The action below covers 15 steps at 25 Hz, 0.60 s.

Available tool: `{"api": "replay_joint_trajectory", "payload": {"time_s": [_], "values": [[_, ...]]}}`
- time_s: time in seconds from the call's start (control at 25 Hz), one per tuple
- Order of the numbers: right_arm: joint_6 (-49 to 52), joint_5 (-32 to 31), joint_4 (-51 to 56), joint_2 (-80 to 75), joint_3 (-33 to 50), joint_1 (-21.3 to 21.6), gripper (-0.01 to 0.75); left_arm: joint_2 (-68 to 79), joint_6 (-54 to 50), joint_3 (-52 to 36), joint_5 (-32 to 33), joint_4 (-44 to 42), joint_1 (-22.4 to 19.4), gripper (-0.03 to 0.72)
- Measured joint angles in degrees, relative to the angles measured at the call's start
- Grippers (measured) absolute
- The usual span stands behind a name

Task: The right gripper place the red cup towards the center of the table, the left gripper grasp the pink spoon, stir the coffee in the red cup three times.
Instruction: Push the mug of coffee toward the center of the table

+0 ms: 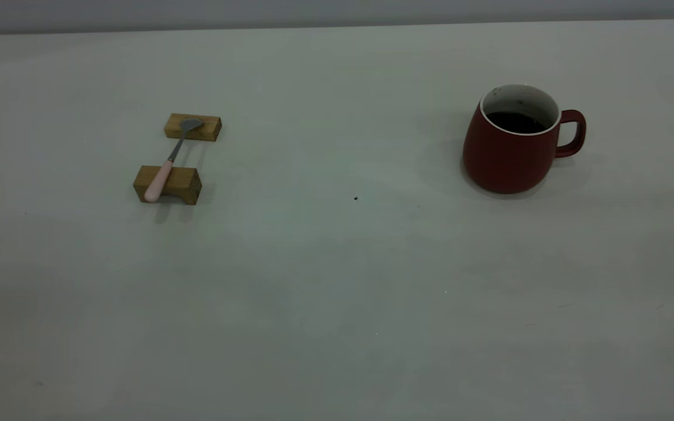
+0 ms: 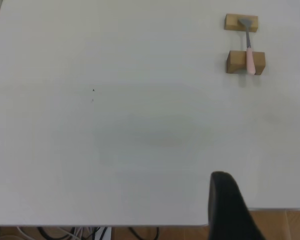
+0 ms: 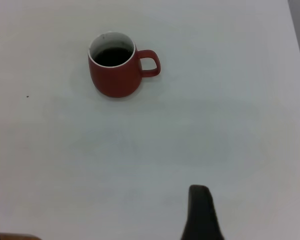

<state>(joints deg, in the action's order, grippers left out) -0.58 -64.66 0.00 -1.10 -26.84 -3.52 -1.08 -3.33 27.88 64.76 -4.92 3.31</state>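
The red cup (image 1: 512, 155) stands upright at the right of the table (image 1: 337, 304), handle to the right, with dark coffee (image 1: 515, 121) inside. The right wrist view shows the red cup (image 3: 115, 75) far off. The pink spoon (image 1: 167, 161) lies at the left across two wooden blocks, its bowl on the far one. It shows in the left wrist view as the pink spoon (image 2: 249, 50), well away. My left gripper (image 2: 267, 202) hangs open over the table's near edge. My right gripper (image 3: 260, 212) is open; one finger (image 3: 202, 212) shows. Neither gripper appears in the exterior view.
The far wooden block (image 1: 193, 127) and the near wooden block (image 1: 168, 184) carry the spoon. A tiny dark speck (image 1: 355, 199) marks the tabletop between spoon and cup. Brown floor and cables (image 2: 65, 233) show past the table edge in the left wrist view.
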Motion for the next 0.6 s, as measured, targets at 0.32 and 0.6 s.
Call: {"api": "replay_joint_trajectory", "payload": {"time_s": [0.32, 0.6], "values": [[-4.5, 1.65, 2.64, -7.69, -4.12, 0.0, 0.609, 0.0, 0.0, 0.0, 0.0, 0.0, 0.0, 0.442], [-14.62, 9.54, 3.31, -35.5, -11.94, 0.0, 0.667, 0.0, 0.0, 0.0, 0.0, 0.0, 0.0, 0.442]]}}
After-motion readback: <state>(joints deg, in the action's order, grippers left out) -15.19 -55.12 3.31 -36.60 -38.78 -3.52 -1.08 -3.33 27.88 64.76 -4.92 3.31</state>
